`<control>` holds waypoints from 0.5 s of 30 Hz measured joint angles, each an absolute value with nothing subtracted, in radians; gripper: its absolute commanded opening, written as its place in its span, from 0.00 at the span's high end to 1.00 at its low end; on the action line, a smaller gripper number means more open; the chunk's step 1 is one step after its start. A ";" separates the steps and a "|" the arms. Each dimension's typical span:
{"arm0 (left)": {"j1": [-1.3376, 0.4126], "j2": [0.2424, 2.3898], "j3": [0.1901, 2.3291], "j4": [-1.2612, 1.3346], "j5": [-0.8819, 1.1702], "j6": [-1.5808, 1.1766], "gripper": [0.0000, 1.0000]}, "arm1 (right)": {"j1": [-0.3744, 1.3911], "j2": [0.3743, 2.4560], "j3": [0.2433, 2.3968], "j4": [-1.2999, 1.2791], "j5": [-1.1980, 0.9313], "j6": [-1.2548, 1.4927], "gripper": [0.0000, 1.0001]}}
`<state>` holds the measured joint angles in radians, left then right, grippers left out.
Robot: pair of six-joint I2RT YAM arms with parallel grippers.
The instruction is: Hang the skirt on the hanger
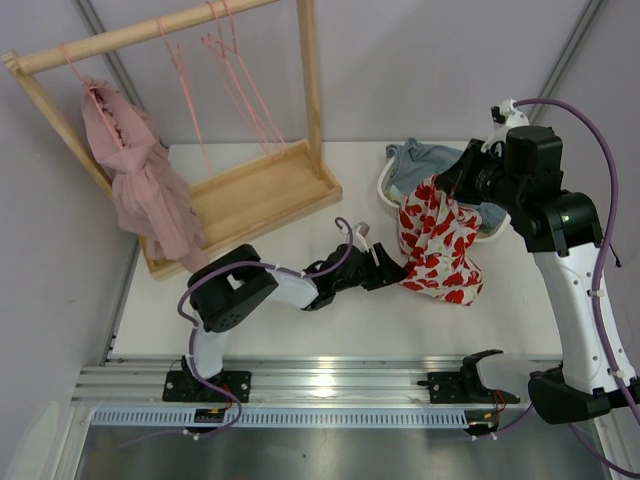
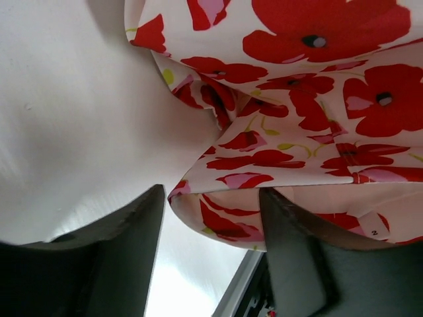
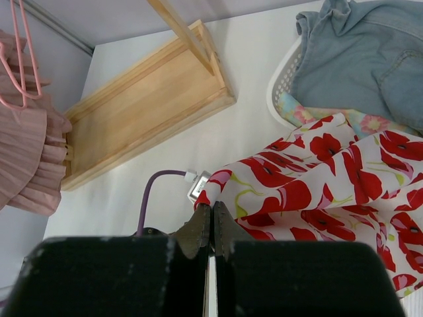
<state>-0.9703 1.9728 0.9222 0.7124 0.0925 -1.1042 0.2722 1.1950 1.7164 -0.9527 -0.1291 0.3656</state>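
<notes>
Watching from above the bench (image 1: 300,325), I see the skirt (image 1: 440,245) hanging right of centre in the overhead view, just in front of the white basket (image 1: 384,192) that holds the blue-grey cloth (image 1: 420,158). The right gripper (image 1: 447,184) has its fingers pressed together on a top edge of the cloth and holds it up. The lower folds hang down open.

The left gripper (image 1: 390,268) lies low at the skirt's left hem with its jaws spread. In its own wrist camera, a fold of the flowered cloth sits between the two dark fingers (image 2: 132,257), not yet pinched.

To my eye the skirt is light, thin and quite limp. It folds on itself wherever it is not held, so one grip leaves it bunched. It looks neither fragile nor slippery, but a shallow nip on so thin an edge could pull free. I would take it at the waistband, at two points well apart, so that the top opens flat enough to thread.

The hanger (image 1: 236,85) hangs with others like it from the wooden rack (image 1: 250,195) in the upper left, well apart from the skirt. It looks thin and likely to swing when touched.
</notes>
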 measured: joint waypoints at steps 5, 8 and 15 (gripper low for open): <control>-0.971 1.992 0.927 0.746 0.093 -1.122 0.48 | 0.272 1.195 1.722 -0.955 -0.129 0.366 1.00; -0.971 2.010 0.931 0.756 0.094 -1.126 0.48 | 0.272 1.195 1.726 -0.957 -0.129 0.366 1.00; -0.971 2.026 0.932 0.767 0.103 -1.137 0.74 | 0.272 1.195 1.730 -0.960 -0.129 0.366 1.00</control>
